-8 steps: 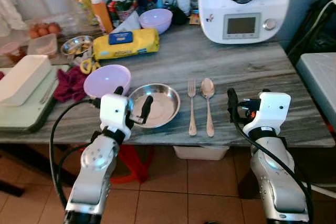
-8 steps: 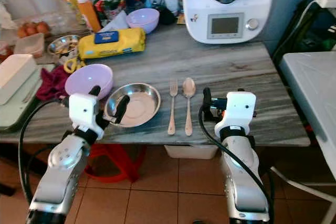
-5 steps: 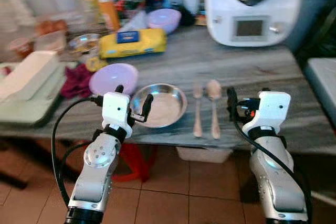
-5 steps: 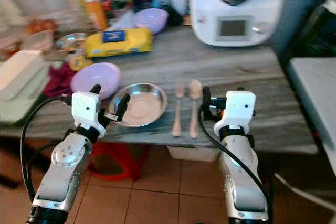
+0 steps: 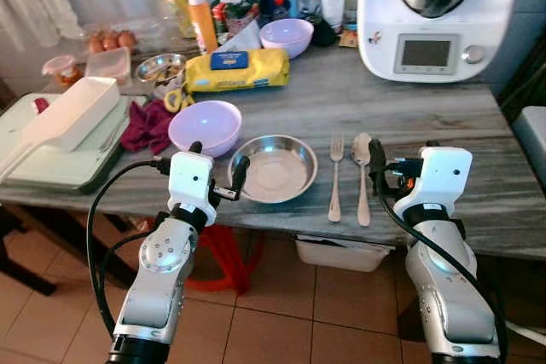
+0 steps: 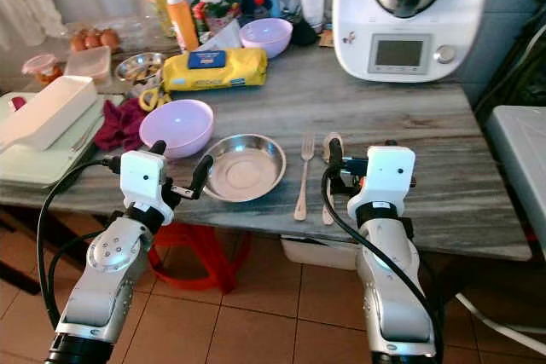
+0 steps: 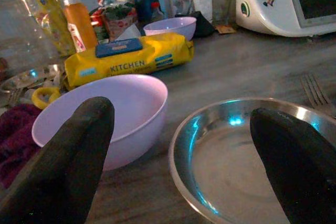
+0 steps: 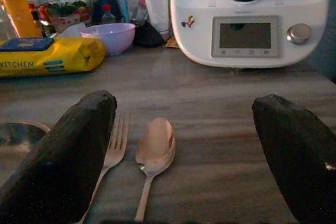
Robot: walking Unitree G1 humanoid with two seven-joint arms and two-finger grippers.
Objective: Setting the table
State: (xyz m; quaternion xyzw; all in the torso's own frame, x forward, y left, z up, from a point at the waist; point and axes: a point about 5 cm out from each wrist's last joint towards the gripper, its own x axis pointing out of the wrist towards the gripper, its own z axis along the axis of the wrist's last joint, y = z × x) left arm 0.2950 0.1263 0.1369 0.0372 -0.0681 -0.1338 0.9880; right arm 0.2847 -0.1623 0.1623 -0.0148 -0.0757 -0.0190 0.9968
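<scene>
Though raised, both end effectors (image 5: pixel 215 168) (image 5: pixel 398 164) agape

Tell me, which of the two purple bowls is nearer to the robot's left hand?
The purple bowl beside the steel plate, just ahead of the left hand; the other one sits far back.

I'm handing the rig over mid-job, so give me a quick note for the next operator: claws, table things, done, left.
Left claw: open, empty, at the table edge facing the steel plate and near lilac bowl.
Right claw: open, empty, in front of the spoon.
Done: plate near the front edge, fork and spoon side by side to its right.
Left: probably the bowl, which sits beside the plate; a second lilac bowl sits at the back.
</scene>
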